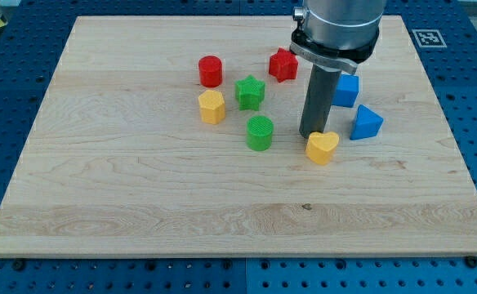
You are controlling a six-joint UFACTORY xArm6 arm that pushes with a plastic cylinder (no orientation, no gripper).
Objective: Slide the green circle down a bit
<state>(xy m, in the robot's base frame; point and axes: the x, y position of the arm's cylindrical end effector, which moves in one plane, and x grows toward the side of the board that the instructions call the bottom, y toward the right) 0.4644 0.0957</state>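
Note:
The green circle lies on the wooden board, a little right of the board's middle. My tip is down on the board to the circle's right, about a block's width from it, and just above-left of the yellow heart. A green star sits just above the circle. A yellow hexagon lies to the circle's upper left.
A red cylinder and a red star lie near the view's top. A blue cube and a blue triangle sit right of the rod. The arm's grey body hangs over the top right.

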